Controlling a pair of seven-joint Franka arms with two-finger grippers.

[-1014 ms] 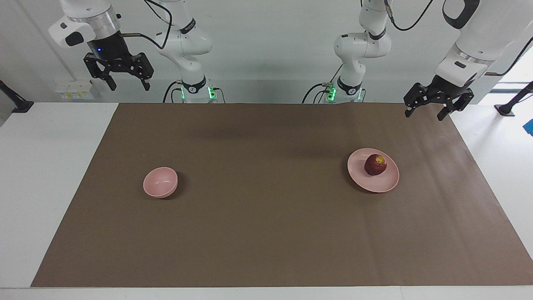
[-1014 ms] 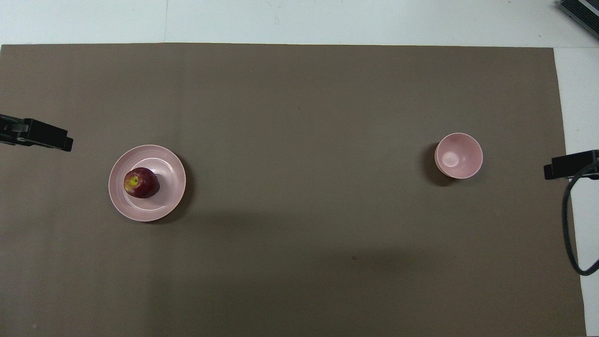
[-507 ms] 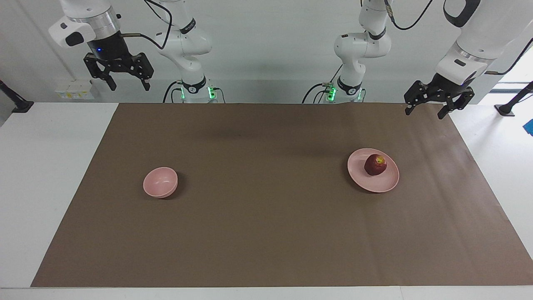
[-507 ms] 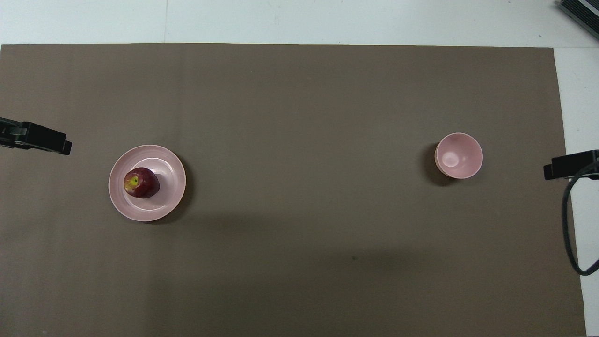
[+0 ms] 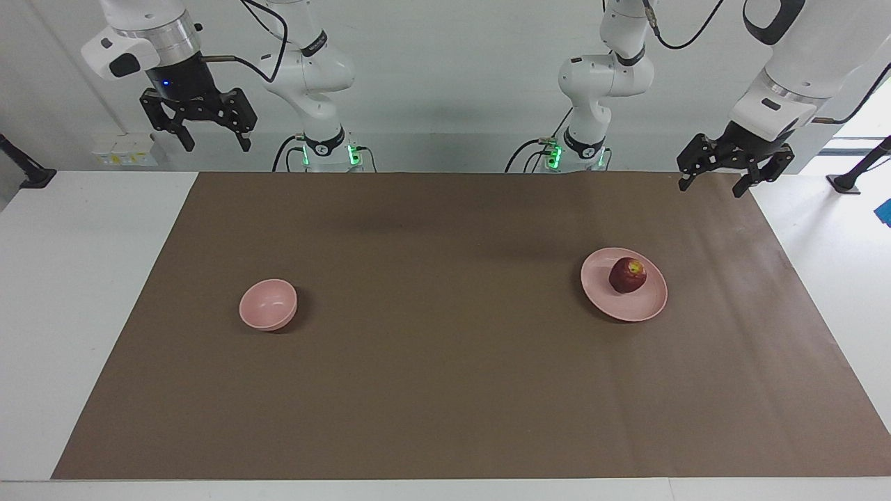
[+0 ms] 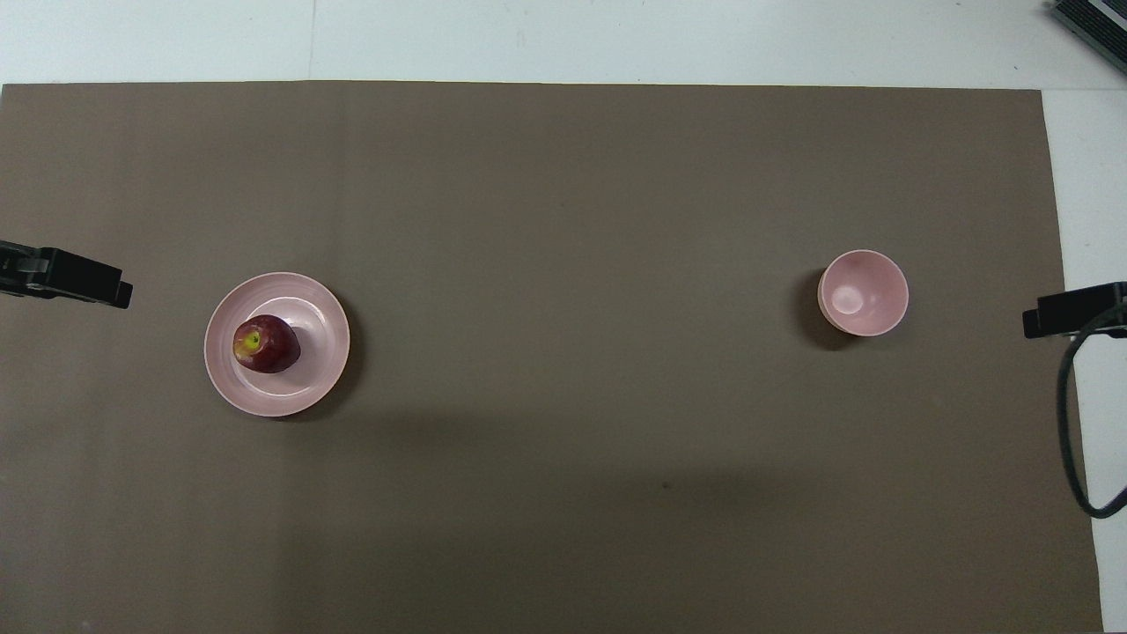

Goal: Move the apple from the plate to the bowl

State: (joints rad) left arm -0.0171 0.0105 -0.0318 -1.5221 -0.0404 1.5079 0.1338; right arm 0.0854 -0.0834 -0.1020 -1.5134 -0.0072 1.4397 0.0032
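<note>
The dark red apple [image 5: 628, 275] [image 6: 265, 344] lies on the wide pink plate [image 5: 644, 304] [image 6: 326, 326] toward the left arm's end of the table. The small deep pink bowl [image 5: 268, 304] [image 6: 863, 292] stands empty toward the right arm's end. My left gripper [image 5: 711, 184] is open and empty, raised over the mat's left end, apart from the plate; one finger shows in the overhead view [image 6: 79, 282]. My right gripper [image 5: 216, 141] is open and empty, raised high near its base; its tip shows at the overhead view's edge [image 6: 1070, 310].
A brown mat [image 5: 445, 362] covers most of the white table [image 5: 83, 278]. A black cable [image 6: 1070, 423] hangs by the right gripper. A dark device [image 6: 1092, 22] sits at the table's corner farthest from the robots, at the right arm's end.
My left gripper has drifted slightly back toward the robots. The right gripper, apple, plate and bowl have not moved.
</note>
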